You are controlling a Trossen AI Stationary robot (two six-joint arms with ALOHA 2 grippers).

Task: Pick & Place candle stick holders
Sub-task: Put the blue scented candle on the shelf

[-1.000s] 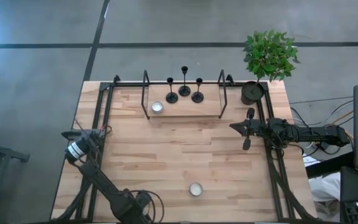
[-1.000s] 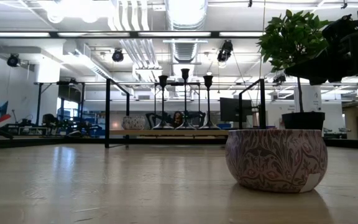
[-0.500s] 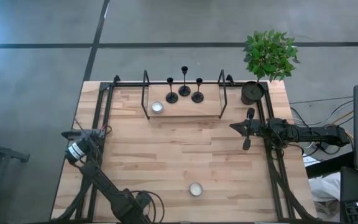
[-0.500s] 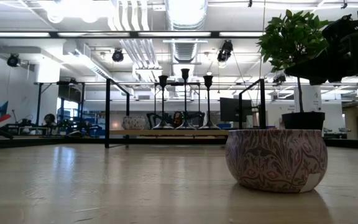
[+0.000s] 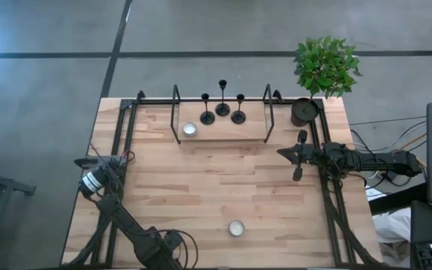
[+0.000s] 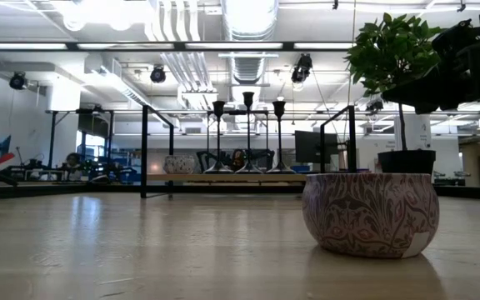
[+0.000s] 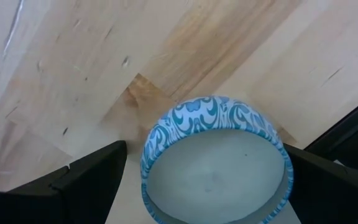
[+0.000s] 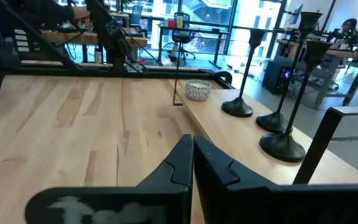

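Three candle stick holders (image 5: 223,105) are sitting upper centre on the raised shelf (image 5: 223,132). We're seeing the right gripper (image 5: 283,153) hovering centre-right, fingers pinched together on nothing; the left gripper (image 5: 81,162), lower left of centre, is gaping wide.

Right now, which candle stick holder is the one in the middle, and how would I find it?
Look at the raised wooden shelf at the table's far edge, between two black metal frames. Three black candle stick holders stand there in a row. The middle candle stick holder sits further back than its neighbours, away from the small white bowl.
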